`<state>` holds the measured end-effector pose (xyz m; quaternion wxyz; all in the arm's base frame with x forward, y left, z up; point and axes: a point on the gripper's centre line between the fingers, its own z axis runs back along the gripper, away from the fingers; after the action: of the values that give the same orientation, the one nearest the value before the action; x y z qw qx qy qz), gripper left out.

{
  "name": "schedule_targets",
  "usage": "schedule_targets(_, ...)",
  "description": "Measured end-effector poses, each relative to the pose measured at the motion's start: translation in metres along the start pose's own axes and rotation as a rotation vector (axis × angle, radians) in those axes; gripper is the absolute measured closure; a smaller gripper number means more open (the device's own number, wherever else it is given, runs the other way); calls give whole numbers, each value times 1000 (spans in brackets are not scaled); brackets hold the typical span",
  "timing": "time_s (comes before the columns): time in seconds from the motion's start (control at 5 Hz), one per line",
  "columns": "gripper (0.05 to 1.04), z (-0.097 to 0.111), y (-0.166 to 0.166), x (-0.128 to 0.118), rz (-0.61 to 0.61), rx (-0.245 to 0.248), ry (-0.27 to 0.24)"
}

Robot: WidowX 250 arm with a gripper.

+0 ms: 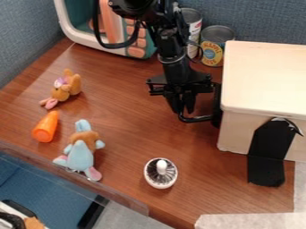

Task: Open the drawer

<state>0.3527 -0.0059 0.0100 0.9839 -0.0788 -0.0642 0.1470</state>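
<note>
Just above the middle of the camera view, the black gripper [183,111] hangs down over a brown wooden tabletop [131,134], at the end of a black arm [173,56] that comes in from the top edge and slants slightly to the right as it descends. The gripper points nearly straight down, right by a curved black handle [196,120] at the left side of a pale wooden drawer unit [269,76]. Dark parts overlap dark parts here, so I cannot tell whether the gripper is released, clenched or grasping the handle. The drawer unit stands at the right edge of the view, with a black strap [269,152] down its near side onto the table. Behind the gripper, near the blue-grey wall, are two cans [215,44] and, to their left, a mint and white toy microwave [140,51]. Wooden tabletop stretches leftward from the gripper to a small orange-brown plush toy [70,84], an orange cone-like piece [45,127] and a pale blue plush toy [81,156]. More tabletop runs toward the viewer, to a round white item with dark bristles and a knob [161,173]. A see-through strip [71,176] borders the table's near left edge, and a pale sheet [251,221] covers its near right corner.
</note>
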Motion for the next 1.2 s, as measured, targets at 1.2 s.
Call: schedule_targets(1.2,903,26,100,-4,121,84,-38)
